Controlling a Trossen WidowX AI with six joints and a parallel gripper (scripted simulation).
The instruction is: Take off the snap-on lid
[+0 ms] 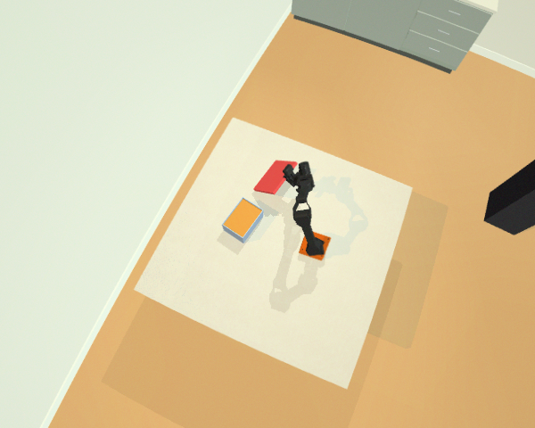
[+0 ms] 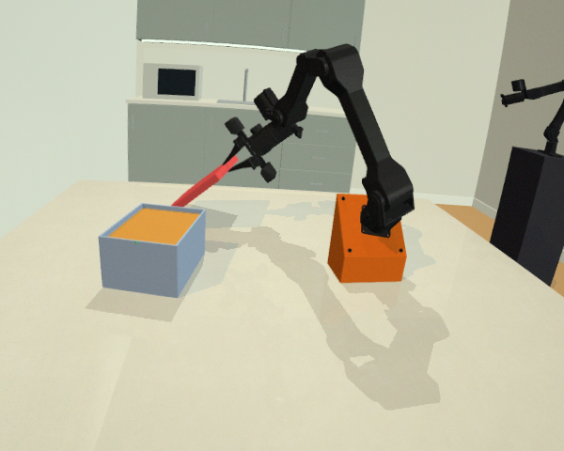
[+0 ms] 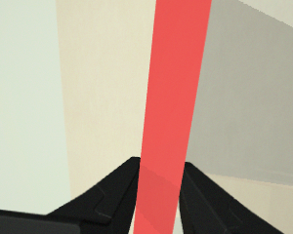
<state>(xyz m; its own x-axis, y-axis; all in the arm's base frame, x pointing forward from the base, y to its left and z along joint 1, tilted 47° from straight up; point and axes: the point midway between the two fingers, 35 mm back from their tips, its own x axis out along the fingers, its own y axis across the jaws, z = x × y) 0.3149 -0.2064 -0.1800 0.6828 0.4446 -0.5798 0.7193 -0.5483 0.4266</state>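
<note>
The red lid (image 1: pixel 275 176) (image 2: pixel 202 185) (image 3: pixel 173 88) is off the box, held in the air behind it. In the exterior view it is tilted, its far end sloping down to the left. My gripper (image 2: pixel 229 165) (image 3: pixel 159 168) is shut on the lid's near edge, one finger on each side. The blue-grey storage box (image 1: pixel 234 232) (image 2: pixel 139 266) stands open on the table, with an orange surface (image 1: pixel 242 218) (image 2: pixel 156 225) inside its rim. The lid's lower end is partly hidden behind the box's rear rim in the exterior view.
The pale table (image 1: pixel 259 294) (image 2: pixel 253 379) bears the box and the orange base block (image 1: pixel 325 240) (image 2: pixel 369 268) of my arm, to the right of the box. The lid's and arm's shadows fall on the table. A second arm on a dark pedestal (image 2: pixel 530 209) stands beyond the table's right edge.
</note>
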